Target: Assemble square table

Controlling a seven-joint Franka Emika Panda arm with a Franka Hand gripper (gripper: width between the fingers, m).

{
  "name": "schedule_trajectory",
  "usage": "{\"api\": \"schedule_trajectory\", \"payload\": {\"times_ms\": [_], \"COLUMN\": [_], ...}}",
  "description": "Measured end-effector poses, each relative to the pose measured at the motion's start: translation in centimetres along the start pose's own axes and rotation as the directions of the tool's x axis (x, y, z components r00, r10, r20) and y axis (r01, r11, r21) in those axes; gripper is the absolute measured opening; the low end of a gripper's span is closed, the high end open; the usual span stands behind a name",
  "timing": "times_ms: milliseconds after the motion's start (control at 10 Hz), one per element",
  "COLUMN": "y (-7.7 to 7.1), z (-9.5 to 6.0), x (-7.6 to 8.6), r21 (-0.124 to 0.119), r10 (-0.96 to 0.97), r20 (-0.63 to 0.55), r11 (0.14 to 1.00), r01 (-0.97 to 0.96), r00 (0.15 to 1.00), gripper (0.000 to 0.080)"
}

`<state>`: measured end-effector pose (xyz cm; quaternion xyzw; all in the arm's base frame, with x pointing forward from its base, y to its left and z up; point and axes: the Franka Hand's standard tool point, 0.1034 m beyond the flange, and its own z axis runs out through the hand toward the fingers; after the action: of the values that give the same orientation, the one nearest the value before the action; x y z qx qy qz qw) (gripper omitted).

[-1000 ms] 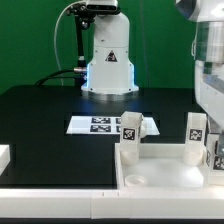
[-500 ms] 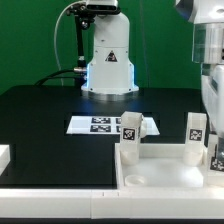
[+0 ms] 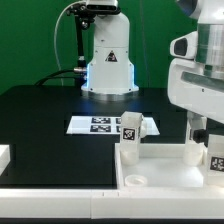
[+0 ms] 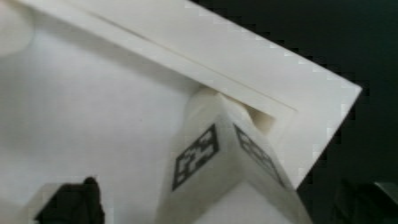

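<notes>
At exterior view's right, tool [image 3: 198, 130] spread wide, empty, above tagged leg [image 3: 192, 152] standing in white rimmed square table top [image 3: 165, 182].

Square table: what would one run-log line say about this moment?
tabletop: lying flat | leg at the exterior view's left: upright | hand: open, over another leg | finger: clear of it

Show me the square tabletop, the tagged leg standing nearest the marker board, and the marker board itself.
square tabletop [image 3: 172, 172], exterior view, white floor inside its raised rim.
table leg [image 3: 130, 129], exterior view, the tag on its face.
marker board [image 3: 78, 126], exterior view, white margin beside its tags.
</notes>
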<state>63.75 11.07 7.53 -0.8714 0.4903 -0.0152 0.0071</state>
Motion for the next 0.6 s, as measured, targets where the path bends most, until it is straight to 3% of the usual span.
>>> {"api": "schedule_trajectory", "payload": {"times_ms": [200, 400, 500, 600], "y": [-0.4, -1.2, -1.0, -1.0], "z": [-0.3, -0.7, -0.6, -0.6], "x": [-0.1, -1.2, -0.9, -0.8], "r21": [-0.02, -0.011, -0.015, -0.014], "r10": [-0.356, -0.549, -0.587, -0.549], "r20": [-0.03, -0.039, -0.037, -0.037], "r11": [0.934, 0.836, 0.81, 0.836], "r01": [0.355, 0.549, 0.587, 0.549], "r00": [0.934, 0.835, 0.809, 0.835], "gripper": [0.0649, 0.0649, 0.0501, 0.0501]}}
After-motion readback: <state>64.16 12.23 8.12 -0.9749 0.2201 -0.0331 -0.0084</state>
